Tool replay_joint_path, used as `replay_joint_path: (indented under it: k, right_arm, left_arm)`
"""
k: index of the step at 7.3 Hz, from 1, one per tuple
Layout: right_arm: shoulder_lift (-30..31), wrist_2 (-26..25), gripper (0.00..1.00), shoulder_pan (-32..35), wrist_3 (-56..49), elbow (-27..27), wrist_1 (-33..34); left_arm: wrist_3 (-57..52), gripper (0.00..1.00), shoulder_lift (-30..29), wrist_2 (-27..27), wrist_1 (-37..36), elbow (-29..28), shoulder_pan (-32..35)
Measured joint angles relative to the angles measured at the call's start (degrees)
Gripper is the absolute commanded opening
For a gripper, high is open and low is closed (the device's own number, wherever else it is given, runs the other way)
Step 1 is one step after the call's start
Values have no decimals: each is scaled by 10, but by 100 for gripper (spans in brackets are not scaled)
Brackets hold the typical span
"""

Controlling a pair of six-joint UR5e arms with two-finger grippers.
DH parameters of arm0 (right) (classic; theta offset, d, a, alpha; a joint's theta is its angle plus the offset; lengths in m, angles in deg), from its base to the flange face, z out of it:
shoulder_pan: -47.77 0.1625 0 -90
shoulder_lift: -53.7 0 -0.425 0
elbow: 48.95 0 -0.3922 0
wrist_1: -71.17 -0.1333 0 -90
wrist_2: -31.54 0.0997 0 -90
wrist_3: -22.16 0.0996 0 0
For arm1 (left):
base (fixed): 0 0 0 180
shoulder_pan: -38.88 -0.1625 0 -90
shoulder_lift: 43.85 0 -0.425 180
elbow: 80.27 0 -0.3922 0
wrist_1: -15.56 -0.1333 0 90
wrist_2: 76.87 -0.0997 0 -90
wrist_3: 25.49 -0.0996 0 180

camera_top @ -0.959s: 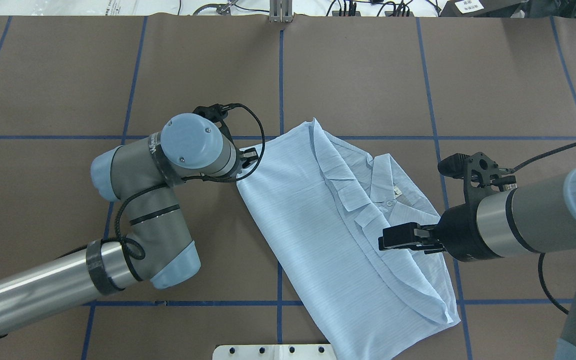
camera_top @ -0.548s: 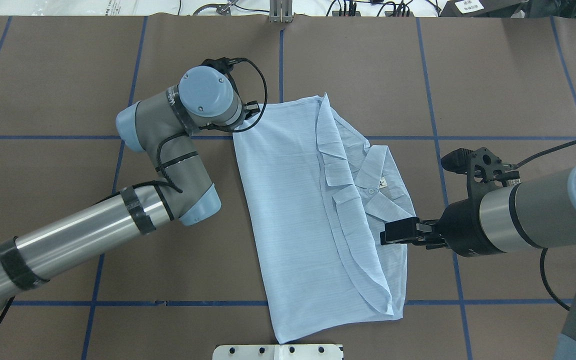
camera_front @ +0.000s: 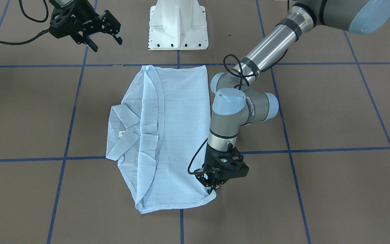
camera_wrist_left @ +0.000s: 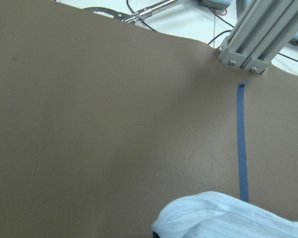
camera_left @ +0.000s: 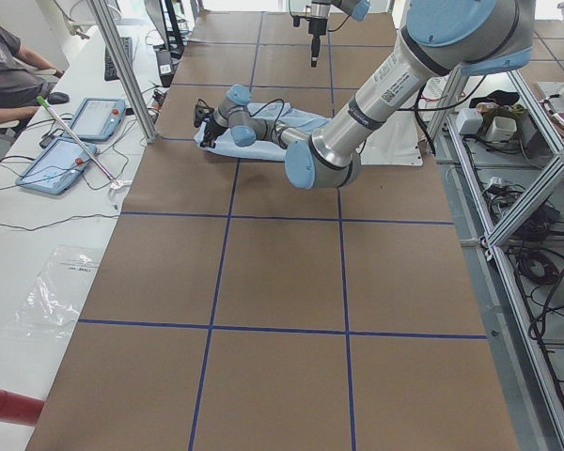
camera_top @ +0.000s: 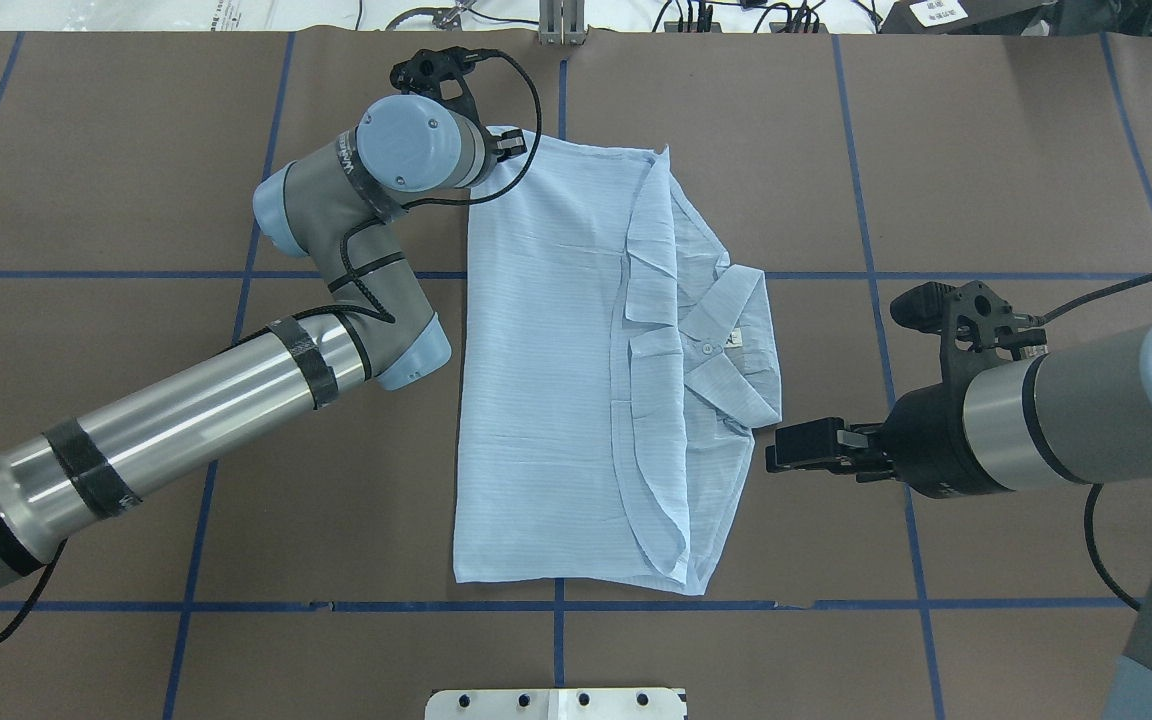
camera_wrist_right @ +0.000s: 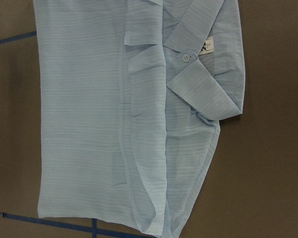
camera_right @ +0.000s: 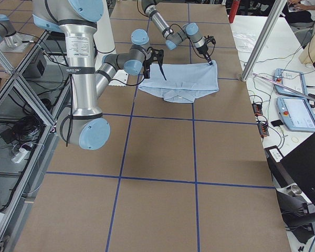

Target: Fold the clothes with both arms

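Note:
The light-blue pinstriped shirt [camera_top: 546, 380] lies folded into a long rectangle on the brown table, with collar and white label [camera_top: 736, 340] on its right side. My left gripper [camera_top: 508, 143] is at the shirt's far left corner, shut on bunched fabric [camera_wrist_left: 223, 218]. The front view shows that left gripper [camera_front: 212, 189] pressed down onto the corner. My right gripper [camera_top: 774, 447] is open, just right of the shirt's edge and off the cloth. It hangs raised above the table [camera_front: 106, 42]. The right wrist view looks down on the shirt [camera_wrist_right: 79, 109].
Blue tape lines [camera_top: 561, 605] divide the brown table into squares. The white base pedestal [camera_front: 178, 23] stands at the near edge, and an aluminium post [camera_top: 561, 20] at the far edge. A person sits by tablets [camera_left: 70, 141] beside the table.
My left gripper pulled the shirt's corner toward the far edge, swinging the shirt from tilted to square with the grid. My right gripper, earlier over the shirt, now sits clear of its right edge.

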State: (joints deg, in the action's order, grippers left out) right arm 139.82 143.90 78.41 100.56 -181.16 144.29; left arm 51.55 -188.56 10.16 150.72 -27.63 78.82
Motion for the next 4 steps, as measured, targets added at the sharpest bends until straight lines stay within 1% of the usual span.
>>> replay_joint_path:
  k: [1,4]
  right_arm:
    - [0,-8,100,0,0,2,0]
    - [-5,-27,100,-3,0,18,0]
  left_arm:
    - [-4,99,0,-5,12,-4,2]
    - [-11,99,13,-6,19,-5,15]
